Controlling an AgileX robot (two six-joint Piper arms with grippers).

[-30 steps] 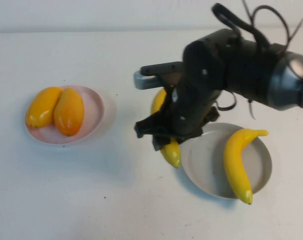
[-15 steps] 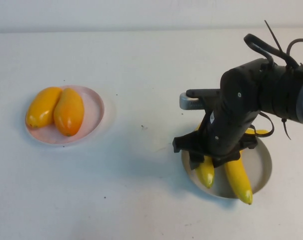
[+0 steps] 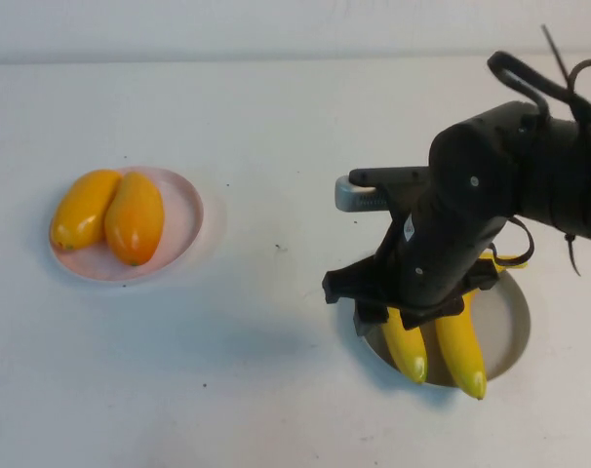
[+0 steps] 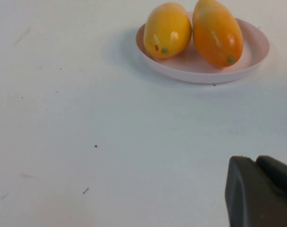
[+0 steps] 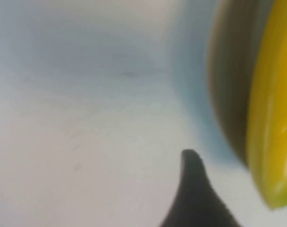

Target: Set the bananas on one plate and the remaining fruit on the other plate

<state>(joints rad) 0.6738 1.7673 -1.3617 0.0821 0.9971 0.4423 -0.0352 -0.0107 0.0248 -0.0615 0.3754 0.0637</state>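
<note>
Right gripper (image 3: 405, 314) sits low over the near-left part of the grey-blue plate (image 3: 511, 327), its body covering the upper half of one banana (image 3: 406, 349); the jaws are open and have let go of that banana. Second banana (image 3: 460, 349) lies just beside it on same plate, tips of both pointing toward the near side and reaching the plate's near rim. Right wrist view shows one dark finger (image 5: 194, 196) and a yellow banana (image 5: 271, 118) close alongside, w/ plate edge behind. Both mango-like fruits (image 3: 108, 216) rest side by side, touching, on the pink plate (image 3: 183, 226), well apart to the left; also clear in left wrist view (image 4: 193, 33). Left gripper (image 4: 262, 191) only partly in frame, parked over bare table (image 3: 276, 146); its jaws are together. Judgement: sorting looks near complete, banana already released. Risks: released banana's tip is at the rim, so it could roll or slide off onto the table; glossy curved skin adds to that. Open fingers may nudge the neighbouring banana outward. A snag on lift could drag the fruit back off the plate.
</note>
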